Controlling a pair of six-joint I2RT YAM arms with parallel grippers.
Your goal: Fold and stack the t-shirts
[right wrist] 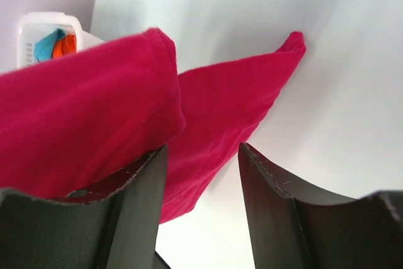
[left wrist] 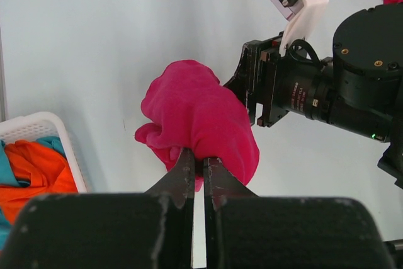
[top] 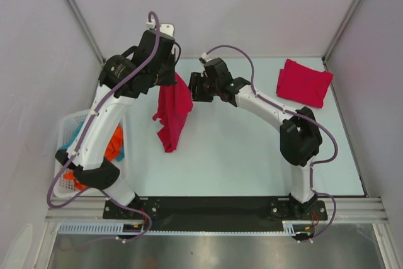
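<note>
A crimson t-shirt (top: pixel 172 113) hangs bunched over the table, its lower end trailing toward the front. My left gripper (left wrist: pixel 200 159) is shut on the top of this t-shirt (left wrist: pixel 198 114). My right gripper (top: pixel 192 87) stands open just right of the hanging cloth, its jaws apart. In the right wrist view the t-shirt (right wrist: pixel 82 127) drapes past the outer side of the left finger (right wrist: pixel 141 200), and nothing is pinched between the right gripper's (right wrist: pixel 201 155) jaws. A second t-shirt (top: pixel 304 83) lies folded at the back right of the table.
A white basket (top: pixel 66 127) with orange and teal cloth stands at the table's left edge, beside the left arm; its rim (left wrist: pixel 38 123) shows in the left wrist view. Grey walls close in the back and sides. The right arm's wrist (left wrist: pixel 315 96) is close to the hanging cloth.
</note>
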